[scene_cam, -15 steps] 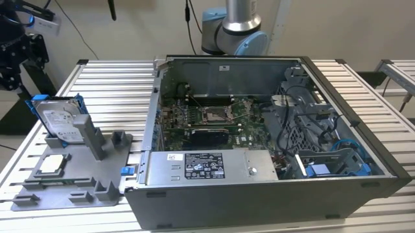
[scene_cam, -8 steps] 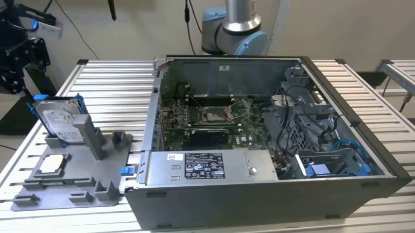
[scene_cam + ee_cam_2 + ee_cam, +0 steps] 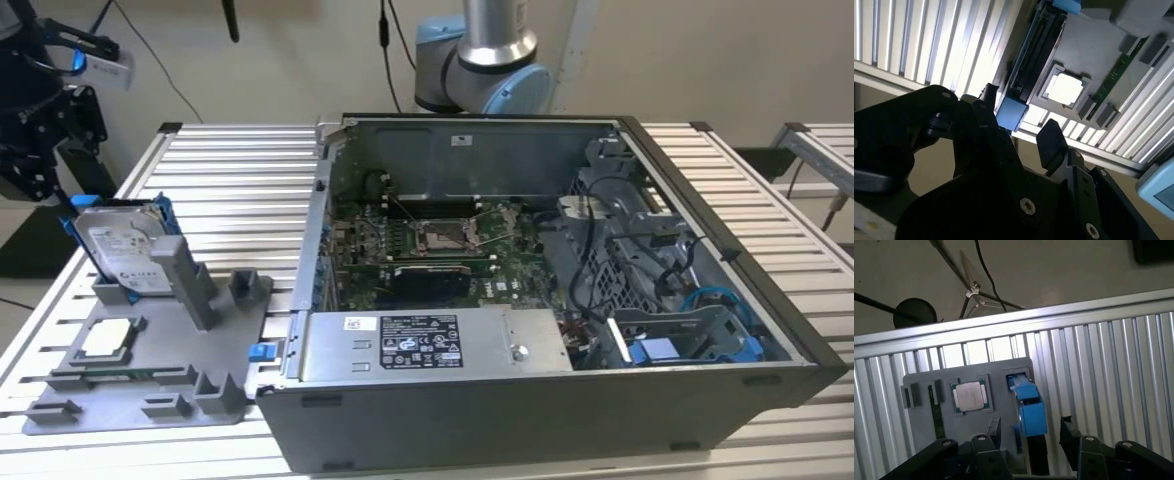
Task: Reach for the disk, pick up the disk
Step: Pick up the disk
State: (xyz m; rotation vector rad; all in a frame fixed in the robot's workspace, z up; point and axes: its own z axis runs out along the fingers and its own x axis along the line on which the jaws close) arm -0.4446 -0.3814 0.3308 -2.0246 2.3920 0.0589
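Observation:
The disk point(image 3: 120, 245) is a silver-grey drive with a white label and blue rails. It stands on edge in a slot of the grey fixture plate point(image 3: 147, 350), at the exterior view's left. My black gripper point(image 3: 60, 185) hangs just above and beside its top end. In the first wrist view the disk's blue rail point(image 3: 1030, 410) lies between my two dark fingers, and the gripper point(image 3: 1031, 432) is open around it with gaps on both sides. The second wrist view shows the disk point(image 3: 1036, 55) edge-on, its blue end near the open gripper point(image 3: 1019, 120).
A square silver chip point(image 3: 970, 396) sits in a recess of the fixture beside the disk. The open computer case point(image 3: 534, 300) takes up the middle of the slatted metal table point(image 3: 240, 180). The arm's base point(image 3: 481, 60) stands behind the case.

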